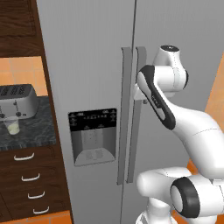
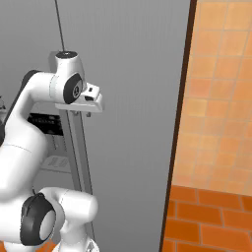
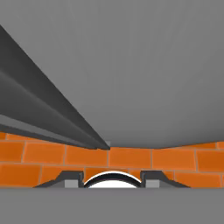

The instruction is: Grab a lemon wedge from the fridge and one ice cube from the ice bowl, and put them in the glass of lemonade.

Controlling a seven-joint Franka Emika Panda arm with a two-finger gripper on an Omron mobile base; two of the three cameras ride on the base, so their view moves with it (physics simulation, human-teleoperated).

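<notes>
We see the fridge (image 1: 92,65) shut, our gripper (image 2: 88,106) at its right door's handle (image 1: 139,87); the jaws stand apart. The glass of lemonade (image 1: 12,125) stands on the counter (image 1: 30,131) before the toaster (image 1: 17,101)

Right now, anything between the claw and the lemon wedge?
Yes: the tall grey steel fridge has both doors shut, so no wedge is visible. The claw is at the right door's long vertical handle.
</notes>
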